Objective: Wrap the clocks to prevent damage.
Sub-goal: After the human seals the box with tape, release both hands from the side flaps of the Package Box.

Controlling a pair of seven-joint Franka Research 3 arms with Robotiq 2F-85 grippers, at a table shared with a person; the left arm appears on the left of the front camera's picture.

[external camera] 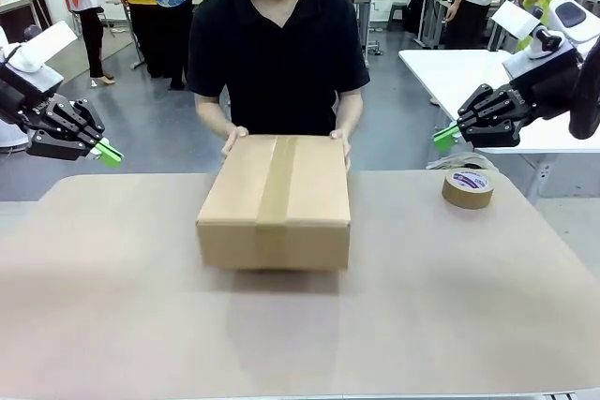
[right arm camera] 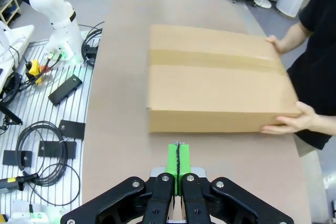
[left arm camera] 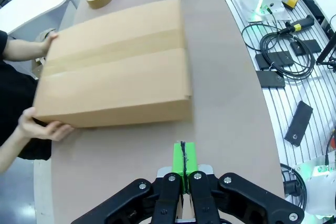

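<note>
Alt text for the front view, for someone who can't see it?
A person holds a taped cardboard box by its far corners at mid-table. A tape roll lies to its right; the left hand and right hand hover shut at either side.

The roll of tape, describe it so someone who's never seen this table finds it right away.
Start at the big cardboard box mid-table, held by the person. Look toward the right gripper; below it the tape lies flat, apart from the box: a small brown ring, the only round thing there.

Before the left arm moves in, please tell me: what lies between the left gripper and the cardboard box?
Only bare table between the left gripper and the cardboard box, as the left wrist view shows.
</note>
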